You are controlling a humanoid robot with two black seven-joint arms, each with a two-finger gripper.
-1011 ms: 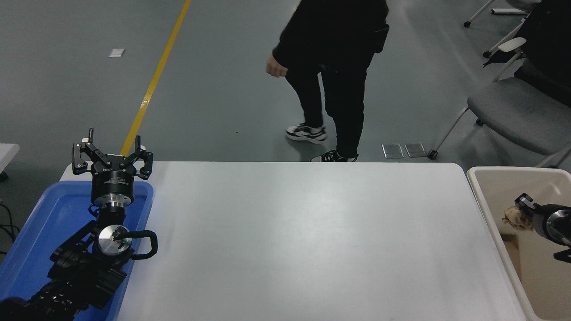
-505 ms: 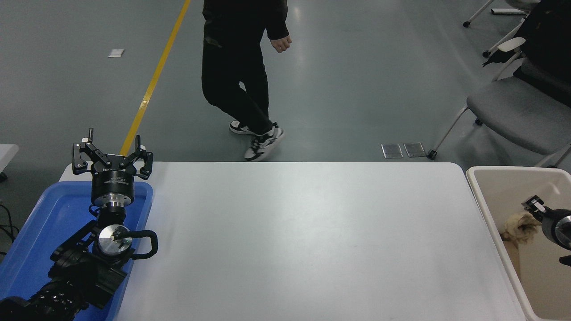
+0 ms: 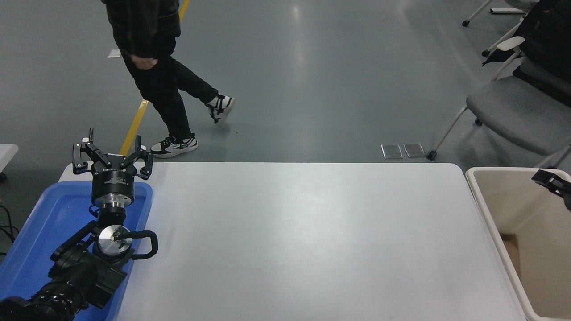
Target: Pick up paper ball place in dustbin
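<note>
The dustbin (image 3: 486, 214) is a cream rectangular bin standing against the table's right edge, partly cut off by the picture's edge. Only a small black part of my right gripper (image 3: 552, 183) shows, at the right edge above the bin's far side. The paper ball is not in view, neither in the gripper nor in the part of the bin's inside that shows. My left gripper (image 3: 112, 157) is parked open and empty over the far end of the blue tray at the lower left.
A shallow blue tray (image 3: 35, 232) lies under the left arm at the table's left edge. A person (image 3: 156, 67) walks on the floor beyond the table's far left. A grey chair (image 3: 517, 111) stands at the far right.
My right gripper has risen and pulled back to the right edge. The paper ball it held over the bin is no longer visible. The person has walked from the centre to the left.
</note>
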